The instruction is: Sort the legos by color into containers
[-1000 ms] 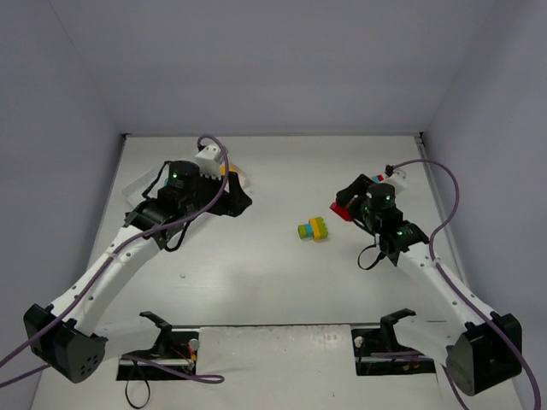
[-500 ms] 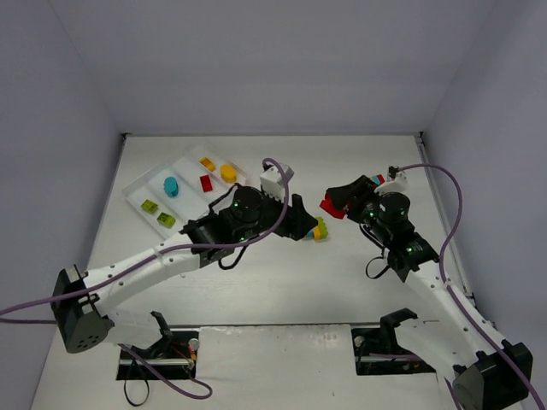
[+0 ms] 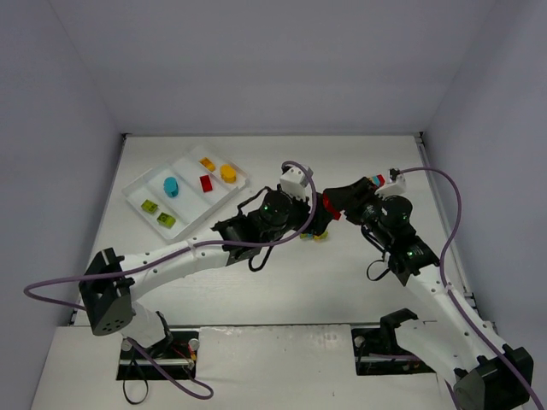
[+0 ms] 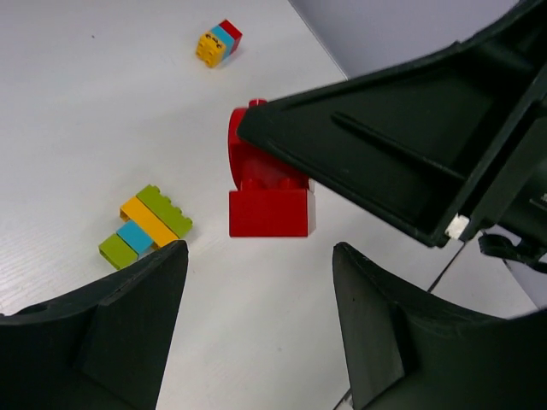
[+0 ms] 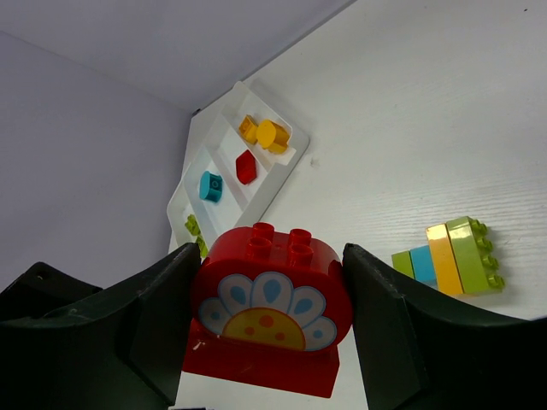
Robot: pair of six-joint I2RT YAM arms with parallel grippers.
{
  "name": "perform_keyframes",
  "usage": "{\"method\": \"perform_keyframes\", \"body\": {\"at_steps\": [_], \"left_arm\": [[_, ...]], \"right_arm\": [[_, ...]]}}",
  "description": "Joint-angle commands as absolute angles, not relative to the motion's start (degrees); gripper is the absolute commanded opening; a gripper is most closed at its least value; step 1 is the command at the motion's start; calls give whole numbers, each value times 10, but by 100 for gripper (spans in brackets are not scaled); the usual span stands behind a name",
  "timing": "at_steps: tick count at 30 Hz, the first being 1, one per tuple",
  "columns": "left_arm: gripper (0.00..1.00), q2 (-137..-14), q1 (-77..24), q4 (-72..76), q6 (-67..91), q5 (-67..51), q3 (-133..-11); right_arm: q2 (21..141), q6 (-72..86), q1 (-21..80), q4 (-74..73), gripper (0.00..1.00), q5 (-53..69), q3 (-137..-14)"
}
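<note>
Two joined red bricks are pinched in the right pincer; the left pincer, spread wide, hangs beside them.

2 white arms, seemingly purple cables

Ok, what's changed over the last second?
The left pincer swung from over the tray rightward to the centre. It is open and now sits right beside the red bricks, near the green-yellow-blue cluster. The right pincer edged slightly leftward. Nothing was grabbed or released. Unchanged: the right pincer still clamps the red bricks, and the cluster lies where it was.
</note>
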State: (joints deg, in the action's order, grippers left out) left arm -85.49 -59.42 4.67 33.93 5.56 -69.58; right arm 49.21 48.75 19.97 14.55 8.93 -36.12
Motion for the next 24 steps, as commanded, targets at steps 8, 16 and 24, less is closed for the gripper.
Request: {"method": "perform_keyframes", "body": {"at_steps": [8,16,24], "left_arm": [[62,-869,-604,159,344,111,-732],[38,-871,-606,183,344,124,-718],[0,-861,-606,192,359,126,-687]], "right_arm": [[488,529,204,228,0,121,-361],[488,533,204,229,0,120,-359],[487,541,203,229,0,99,-352]]}}
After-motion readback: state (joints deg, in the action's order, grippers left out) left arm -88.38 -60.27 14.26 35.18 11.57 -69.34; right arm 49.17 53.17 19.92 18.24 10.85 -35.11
